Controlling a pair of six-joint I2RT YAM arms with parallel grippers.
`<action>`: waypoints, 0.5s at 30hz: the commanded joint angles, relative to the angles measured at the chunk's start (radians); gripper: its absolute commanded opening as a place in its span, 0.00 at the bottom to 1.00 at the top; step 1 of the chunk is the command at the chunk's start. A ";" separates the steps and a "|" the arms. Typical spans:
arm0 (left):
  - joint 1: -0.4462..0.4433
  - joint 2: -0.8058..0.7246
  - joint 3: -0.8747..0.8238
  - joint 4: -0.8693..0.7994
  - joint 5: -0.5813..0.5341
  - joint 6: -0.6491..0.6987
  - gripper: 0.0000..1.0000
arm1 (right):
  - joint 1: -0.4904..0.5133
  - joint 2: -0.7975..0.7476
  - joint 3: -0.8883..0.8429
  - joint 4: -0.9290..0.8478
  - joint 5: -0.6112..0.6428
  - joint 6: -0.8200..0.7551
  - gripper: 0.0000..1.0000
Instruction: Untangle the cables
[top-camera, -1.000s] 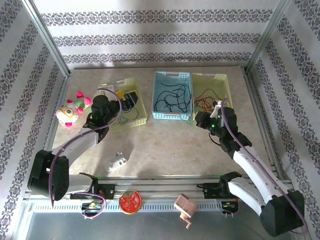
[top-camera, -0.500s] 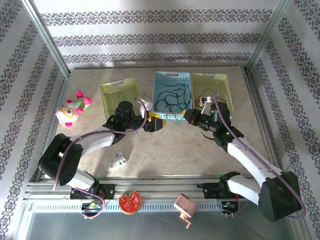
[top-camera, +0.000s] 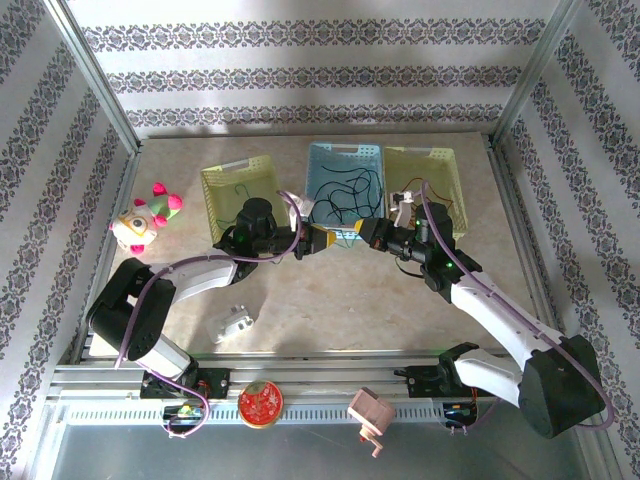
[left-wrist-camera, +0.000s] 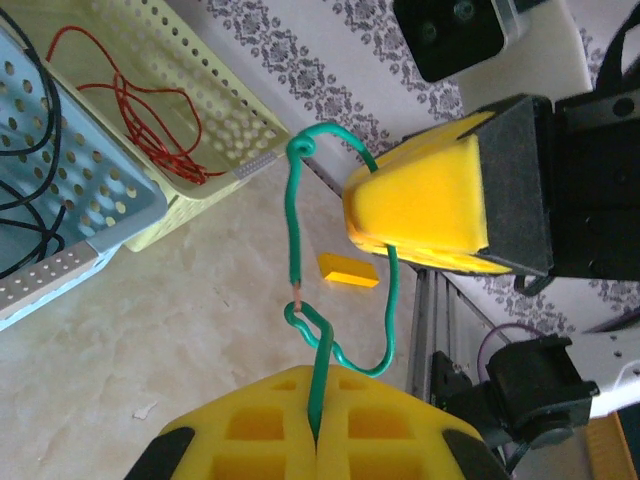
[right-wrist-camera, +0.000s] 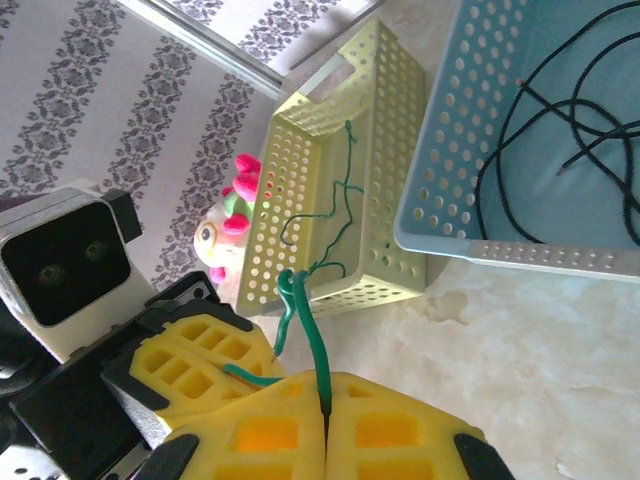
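Both tools are clamped shut on the same green cable (left-wrist-camera: 293, 225). The left tool (left-wrist-camera: 316, 385) pinches it in the seam between its yellow pads, and the right tool (right-wrist-camera: 325, 395) grips it a little further along. The two face each other at close range above the counter (top-camera: 330, 300), just in front of the blue basket (right-wrist-camera: 440, 150).

Between the grips the cable hangs slack and kinked. There is a small loop right beside the left tool and a curl at the high point, and a bare copper end dangles free in the gap.

The other cables lie in baskets by colour: black cables (top-camera: 340, 190) in the blue one, red cables (left-wrist-camera: 140, 110) in the right yellow basket (left-wrist-camera: 200, 60), and another green strand (right-wrist-camera: 340, 215) in the left yellow basket (right-wrist-camera: 300, 200).

The step in hand looks like working the kinks out of this one green cable, or passing it from one arm to the other. Next, the tools probably need to draw slowly apart so the loop slides open instead of tightening into a knot. One tool would then let go and the other carry the cable to the left yellow basket. The wire is thin and springy, so it could slip from the pads if pulled hard.
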 joint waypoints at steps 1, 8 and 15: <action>-0.012 -0.044 -0.006 -0.017 -0.075 0.048 0.00 | 0.016 -0.029 0.030 -0.058 0.113 -0.037 0.00; -0.011 -0.119 -0.013 -0.201 -0.081 0.151 0.00 | 0.003 -0.179 -0.024 -0.199 0.481 -0.060 0.00; -0.012 -0.118 0.001 -0.309 0.012 0.178 0.00 | -0.030 -0.208 -0.046 -0.231 0.511 -0.037 0.00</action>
